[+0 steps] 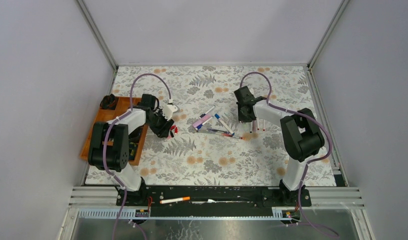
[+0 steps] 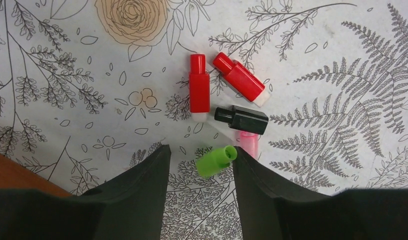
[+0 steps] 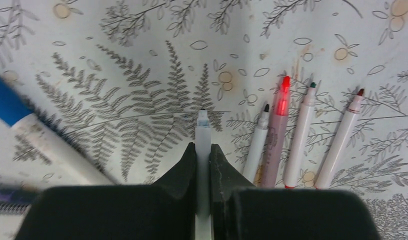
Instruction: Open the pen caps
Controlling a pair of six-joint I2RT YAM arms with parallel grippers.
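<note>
Between the fingers of my left claw (image 2: 201, 150), which stand apart and grasp nothing, a green cap (image 2: 216, 161) lies loose on the tabletop (image 2: 67, 100), close against the finger at 3 o'clock. Beyond it, toward 12 o'clock, sit a pink cap (image 2: 249, 142), a black cap (image 2: 242, 119) and two red caps (image 2: 199, 90).

My right claw (image 3: 203, 147) is clenched on a bare-tipped pen (image 3: 203, 127). At its 2 o'clock, four more uncapped pens (image 3: 302, 130) lie side by side. I judge the job roughly half done, with five caps off and five pens bare. A blue-capped pen (image 3: 12, 107) lies at my right claw's 9 o'clock, and the pile of pens (image 1: 214, 125) mid-tabletop, between both claws, looks yet to be opened.

Only the overhead view shows that pile whole, plus one pen (image 1: 174, 200) on the base rail at 6 o'clock and a wooden tray (image 1: 92, 137) at 9 o'clock. Only the wrist views make the cap colours and bare nibs plain.
</note>
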